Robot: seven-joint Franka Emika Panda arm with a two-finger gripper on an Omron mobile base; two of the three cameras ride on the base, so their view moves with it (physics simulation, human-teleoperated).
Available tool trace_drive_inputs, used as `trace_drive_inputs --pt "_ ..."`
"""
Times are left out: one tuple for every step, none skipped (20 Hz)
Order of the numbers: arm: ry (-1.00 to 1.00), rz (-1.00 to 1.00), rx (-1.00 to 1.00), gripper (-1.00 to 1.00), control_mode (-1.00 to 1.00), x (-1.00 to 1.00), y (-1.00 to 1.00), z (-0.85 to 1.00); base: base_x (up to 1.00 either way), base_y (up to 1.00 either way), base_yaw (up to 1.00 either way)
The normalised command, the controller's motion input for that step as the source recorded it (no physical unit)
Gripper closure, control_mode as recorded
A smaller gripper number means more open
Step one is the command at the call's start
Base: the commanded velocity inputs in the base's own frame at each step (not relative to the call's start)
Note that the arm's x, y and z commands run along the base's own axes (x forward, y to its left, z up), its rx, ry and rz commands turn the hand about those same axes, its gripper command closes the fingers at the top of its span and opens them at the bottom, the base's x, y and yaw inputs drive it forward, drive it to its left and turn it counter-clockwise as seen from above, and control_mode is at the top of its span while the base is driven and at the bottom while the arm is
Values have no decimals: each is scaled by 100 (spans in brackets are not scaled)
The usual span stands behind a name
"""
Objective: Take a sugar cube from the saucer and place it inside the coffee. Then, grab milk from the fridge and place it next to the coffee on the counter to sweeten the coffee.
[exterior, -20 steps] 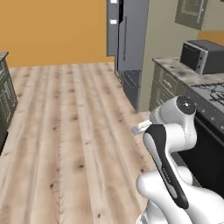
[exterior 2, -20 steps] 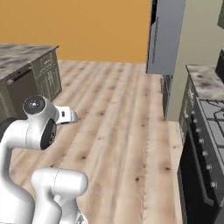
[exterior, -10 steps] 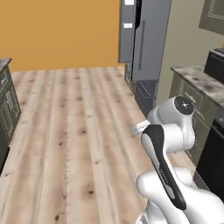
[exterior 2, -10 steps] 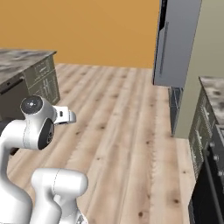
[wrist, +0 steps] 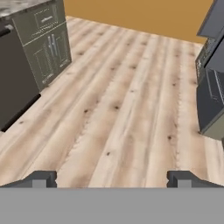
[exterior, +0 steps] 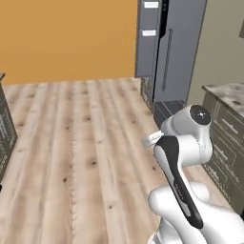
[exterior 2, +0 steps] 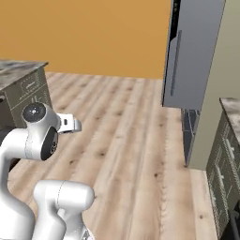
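In the hand view, olive-grey cabinets (wrist: pixel 46 46) under a stone tabletop (wrist: pixel 22 6) stand at the left, well apart from the end effector (wrist: pixel 111 179), whose fingertips (wrist: pixel 41 178) are spread wide over bare wooden floor (wrist: pixel 118 100) with nothing between them. The fridge (exterior: pixel 171 47) stands ahead and to the right, beyond the arm (exterior: pixel 183 157), its grey door (exterior 2: pixel 190 51) ajar.

- The fridge (exterior: pixel 171 50): tall and grey, standing on the wood floor at about 1 o'clock in the left base view, by the orange wall. Its door (exterior: pixel 148 40) is swung open, white bins on its inner face. A long vertical handle runs down its front.
- The desk (exterior 2: pixel 230 108): a mottled stone top over olive-grey cabinets, at 3 o'clock, just beside the fridge (exterior 2: pixel 192 51).
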Motion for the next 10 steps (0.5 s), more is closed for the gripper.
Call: trace_drive_inputs --pt "0 0 0 -100 100 0 0 0 100 9 0" --pt "0 0 0 -100 100 0 0 0 100 15 0" --pt "0 0 0 -100 100 0 0 0 100 22 0" --pt "0 0 0 -100 100 0 0 0 100 30 -1" --pt "0 0 0 -100 100 0 0 0 100 36 -4" --pt "0 0 0 -100 100 0 0 0 100 36 -4" --pt "0 0 0 -100 100 0 0 0 100 36 -5" --pt "0 0 0 -100 100 0 0 0 100 36 -6" --pt "0 0 0 -100 100 0 0 0 100 34 -8" --pt "0 0 0 -100 100 0 0 0 100 37 -10"
